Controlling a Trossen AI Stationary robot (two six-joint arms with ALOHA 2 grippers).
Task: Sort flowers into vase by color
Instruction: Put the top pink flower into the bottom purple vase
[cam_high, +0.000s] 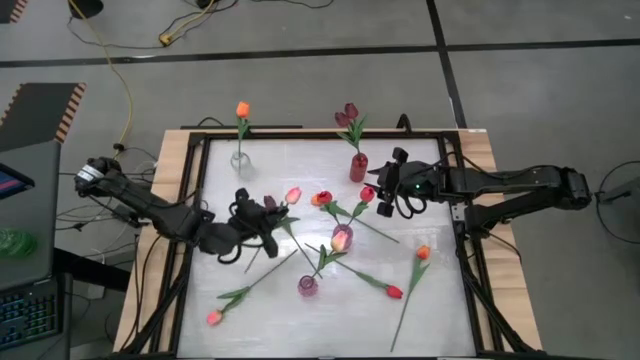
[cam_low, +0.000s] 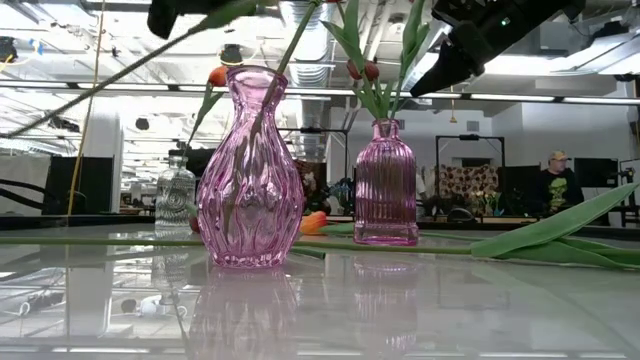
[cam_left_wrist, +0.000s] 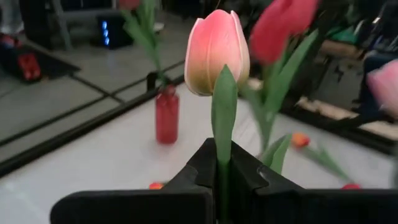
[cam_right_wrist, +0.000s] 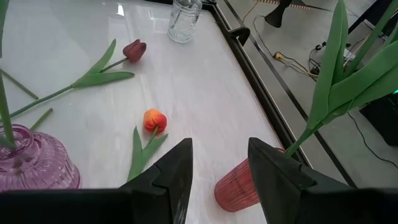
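High view: left gripper (cam_high: 268, 212) above the surface (cam_high: 420, 310) centre-left, clamped on a pink tulip (cam_high: 292, 196); right gripper (cam_high: 388, 197) beside the red vase (cam_high: 358, 167), fingers apart, holding nothing; other tulips scattered flat.
Low view: two pink vases (cam_low: 249, 170) upright, stems inside.
Left wrist view: fingers (cam_left_wrist: 186, 180) pinching the pink tulip's (cam_left_wrist: 217, 53) stem.
Right wrist view: fingers (cam_right_wrist: 171, 171) spread above the red vase (cam_right_wrist: 239, 186); orange tulip (cam_right_wrist: 154, 120) lying nearby.

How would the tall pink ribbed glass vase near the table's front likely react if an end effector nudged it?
The tall pink ribbed glass vase would probably tip rather than slide: its belly is wider than its foot. It looks like thin clear glass, so likely fragile. The glossy white table reflects it sharply, so a low push might make it skate a little first.
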